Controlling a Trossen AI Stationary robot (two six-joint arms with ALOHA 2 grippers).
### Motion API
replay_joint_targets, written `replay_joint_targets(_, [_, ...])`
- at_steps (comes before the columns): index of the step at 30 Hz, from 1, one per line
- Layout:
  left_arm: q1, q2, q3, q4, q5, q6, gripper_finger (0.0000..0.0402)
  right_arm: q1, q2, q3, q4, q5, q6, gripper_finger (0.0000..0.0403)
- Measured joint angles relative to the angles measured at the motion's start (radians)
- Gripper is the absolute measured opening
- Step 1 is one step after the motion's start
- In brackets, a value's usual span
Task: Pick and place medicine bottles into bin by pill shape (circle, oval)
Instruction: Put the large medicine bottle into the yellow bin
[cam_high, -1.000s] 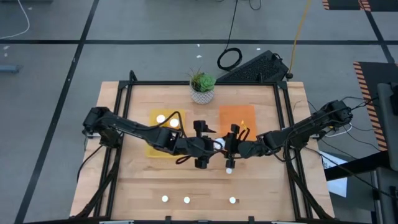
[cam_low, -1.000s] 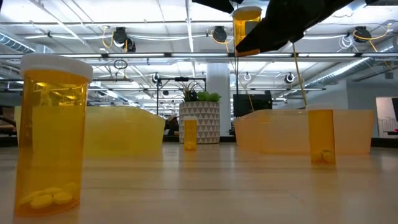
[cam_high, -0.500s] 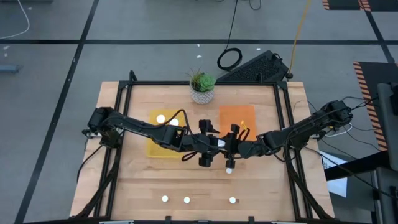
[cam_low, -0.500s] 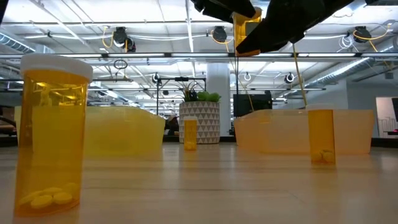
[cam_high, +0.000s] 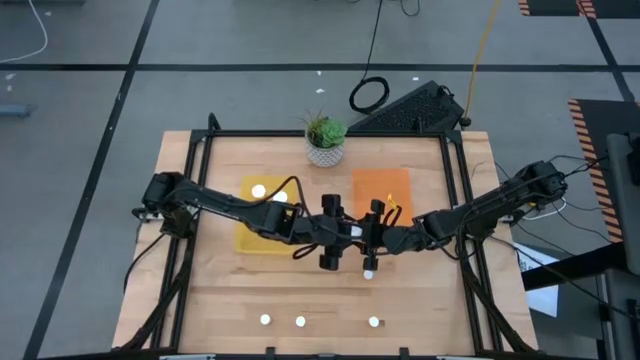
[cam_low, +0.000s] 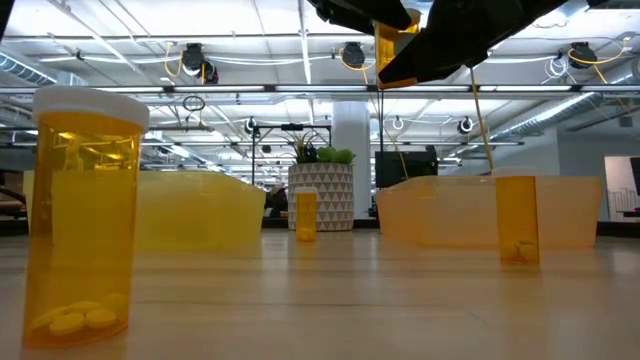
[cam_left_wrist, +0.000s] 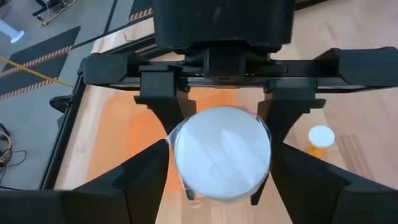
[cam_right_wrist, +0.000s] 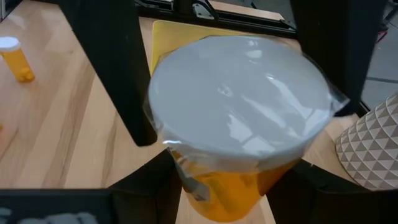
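Note:
A medicine bottle (cam_high: 352, 232) with a white cap and orange body hangs in the air over the table's middle, upright. My right gripper (cam_high: 362, 233) is shut on it, reaching in from the right. My left gripper (cam_high: 342, 233) faces it from the left, open, with one finger on either side of the same bottle (cam_left_wrist: 222, 160). One more bottle (cam_high: 369, 270) stands on the table just nearer. Three bottles (cam_high: 300, 321) stand in a row by the near edge. Two bottles (cam_high: 258, 190) stand in the yellow bin (cam_high: 245, 240). My right gripper pinches the bottle's orange body just under the cap (cam_right_wrist: 236, 190) between its two fingers. It comes in level from the table's right. The bottle stands upright in the hold, lifted clear of the table (cam_low: 397, 45). My left gripper: I cannot tell whether its fingers (cam_left_wrist: 149, 177) touch the bottle.
The orange bin (cam_high: 382, 185) lies just beyond the grippers, and the yellow bin lies to its left. A white potted plant (cam_high: 325, 140) stands at the far edge between them. In the low view a large bottle (cam_low: 85, 215) stands close at the near left.
My left gripper has gone toward the table's right edge, up to the bottle that my right gripper holds, so that its fingers now stand around it. The bottle has stayed where it was.

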Motion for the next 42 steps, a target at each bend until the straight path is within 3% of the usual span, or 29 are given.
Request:
replay_joint_targets(7, [-0.004,0.000,0.000,0.023,0.019,0.016,0.0266,0.000,0.000,0.000,0.000,0.000,-0.002,0.0180])
replay_joint_targets(16, [-0.004,0.000,0.000,0.021,0.023,0.015,0.0215,0.000,0.000,0.000,0.000,-0.002,-0.002,0.0180])
replay_joint_targets(23, [-0.004,0.000,0.000,0.014,0.023,0.015,0.0229,0.000,0.000,0.000,0.000,-0.002,-0.003,0.0180])
replay_joint_targets(34, [-0.004,0.000,0.000,-0.003,0.022,0.023,0.0218,0.000,0.000,-0.001,0.000,0.000,-0.017,0.0182])
replay_joint_targets(38, [-0.005,0.000,0.000,-0.014,0.024,0.026,0.0223,0.002,0.000,-0.002,0.013,-0.014,-0.026,0.0209])
replay_joint_targets(42, [-0.005,0.002,-0.001,-0.031,0.027,0.027,0.0224,0.006,-0.001,-0.001,0.019,-0.024,-0.026,0.0271])
